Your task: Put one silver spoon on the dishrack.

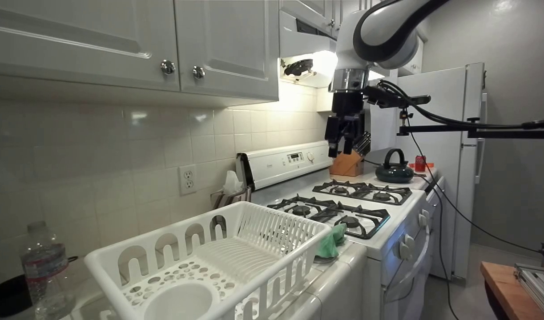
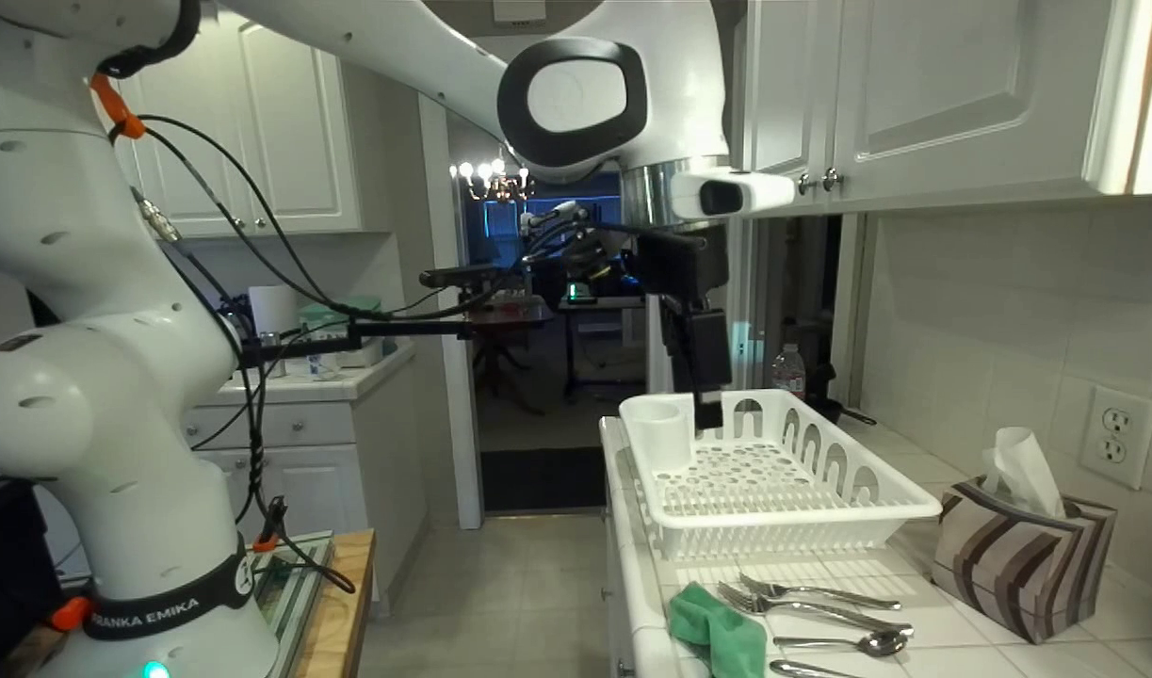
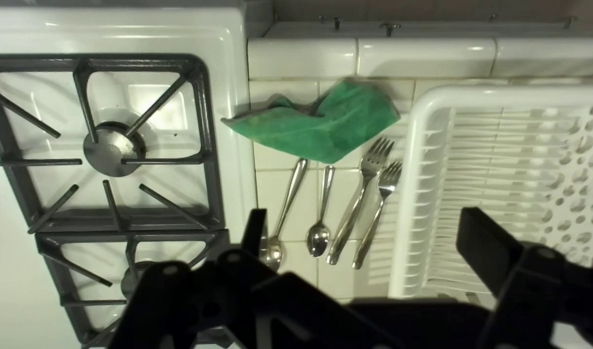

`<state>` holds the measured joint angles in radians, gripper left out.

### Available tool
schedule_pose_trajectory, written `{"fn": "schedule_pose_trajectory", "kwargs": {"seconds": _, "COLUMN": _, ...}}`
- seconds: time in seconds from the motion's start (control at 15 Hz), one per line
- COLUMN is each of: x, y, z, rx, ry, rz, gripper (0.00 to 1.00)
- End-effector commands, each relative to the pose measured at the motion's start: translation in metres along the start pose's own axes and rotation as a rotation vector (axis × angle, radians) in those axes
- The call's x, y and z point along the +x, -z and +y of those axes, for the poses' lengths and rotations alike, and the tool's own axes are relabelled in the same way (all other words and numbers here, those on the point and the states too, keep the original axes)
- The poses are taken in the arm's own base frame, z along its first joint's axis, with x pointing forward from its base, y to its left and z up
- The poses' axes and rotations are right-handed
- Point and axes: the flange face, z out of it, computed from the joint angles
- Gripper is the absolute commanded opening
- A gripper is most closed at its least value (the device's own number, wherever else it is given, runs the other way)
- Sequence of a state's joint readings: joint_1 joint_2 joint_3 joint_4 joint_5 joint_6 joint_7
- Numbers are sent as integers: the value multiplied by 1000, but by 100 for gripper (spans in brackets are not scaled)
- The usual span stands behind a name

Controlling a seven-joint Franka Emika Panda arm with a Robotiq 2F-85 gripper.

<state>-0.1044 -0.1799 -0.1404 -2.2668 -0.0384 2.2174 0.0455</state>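
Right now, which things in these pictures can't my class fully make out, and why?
Larger spoon's bowl: partly covered by the tool, wrist view.
The dishrack: one end cut off by the right edge, wrist view.
Bottle label: lettering too small and blurred, in an exterior view.
Tissue box: lower part behind the dishrack, in an exterior view.

We caught rounded white joints [image 2: 57,414] along the arm [image 2: 114,273], and there, a black oval ring [image 2: 511,104] round a pale cap [image 2: 576,99]! We read "EMIKA" on the black band [image 2: 170,601], green light [image 2: 156,669] beneath, then tracked black cables [image 2: 255,443], a silver collar [image 2: 651,193] and a jet-black gripper [image 3: 366,235] with round pin heads [image 3: 170,270].
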Motion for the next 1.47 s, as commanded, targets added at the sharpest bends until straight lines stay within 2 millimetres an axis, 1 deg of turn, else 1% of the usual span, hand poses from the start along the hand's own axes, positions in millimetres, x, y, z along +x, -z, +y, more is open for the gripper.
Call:
{"fn": "schedule_pose_trajectory", "kwargs": {"seconds": 0.0, "x": 35, "y": -34, "z": 14, "rx": 10, "ry": -94, "rz": 34, "gripper": 100}}
{"fn": "schedule_pose_trajectory", "kwargs": {"seconds": 0.27, "x": 62, "y": -73, "z": 15, "rx": 4, "ry": -83, "rz": 82, "gripper": 100}}
{"fn": "schedule_pose_trajectory", "kwargs": {"seconds": 0.4, "x": 73, "y": -88, "z": 18, "rx": -12, "ry": -80, "rz": 93, "gripper": 100}}
{"fn": "schedule_pose_trajectory", "kwargs": {"seconds": 0.8, "x": 96, "y": -124, "z": 43, "rx": 0, "ry": -147, "rz": 85, "gripper": 100}}
{"fn": "schedule_pose_trajectory", "kwargs": {"seconds": 0.87, "x": 83, "y": -114, "z": 37, "rx": -21, "ry": -124, "rz": 76, "gripper": 100}}
{"fn": "schedule_pose_trajectory", "kwargs": {"seconds": 1.0, "x": 88, "y": -122, "z": 43, "rx": -20, "ry": -140, "rz": 72, "gripper": 100}}
{"fn": "schedule_pose_trajectory", "kwargs": {"seconds": 1.2, "x": 93, "y": -129, "z": 44, "rx": -23, "ry": -146, "rz": 73, "gripper": 100}}
{"fn": "schedule_pose_trajectory", "kwargs": {"seconds": 1.4, "x": 100, "y": -149, "z": 49, "rx": -41, "ry": -172, "rz": 57, "gripper": 100}}
